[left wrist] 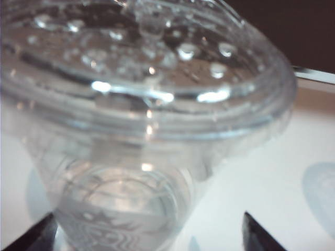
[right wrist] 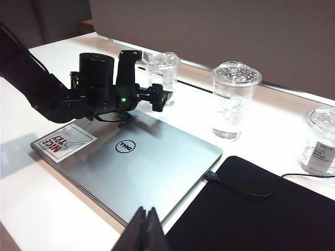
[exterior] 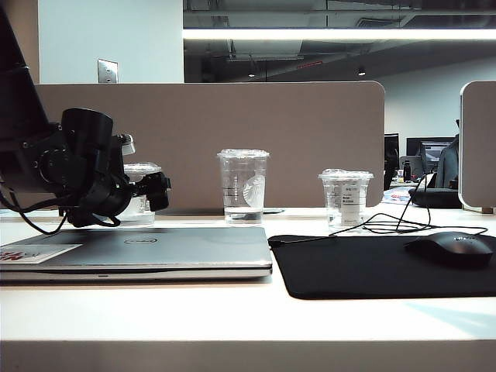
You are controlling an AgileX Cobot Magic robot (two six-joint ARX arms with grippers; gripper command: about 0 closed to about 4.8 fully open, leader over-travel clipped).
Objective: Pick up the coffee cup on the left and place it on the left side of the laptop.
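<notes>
The coffee cup (left wrist: 152, 130) is standing between the left gripper's (left wrist: 149, 235) spread, empty fingers, behind the laptop (exterior: 147, 249). Closing squarely below the lid should avoid crushing it. The right gripper (right wrist: 147, 230) is hanging clenched, well apart.

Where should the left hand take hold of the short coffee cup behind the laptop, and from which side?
Grip the coffee cup round its ridged wall below the wider lid, coming in level from the laptop side. It stands upright, and the open left hand is already lined up with a finger either side. The right hand is shut, away.
</notes>
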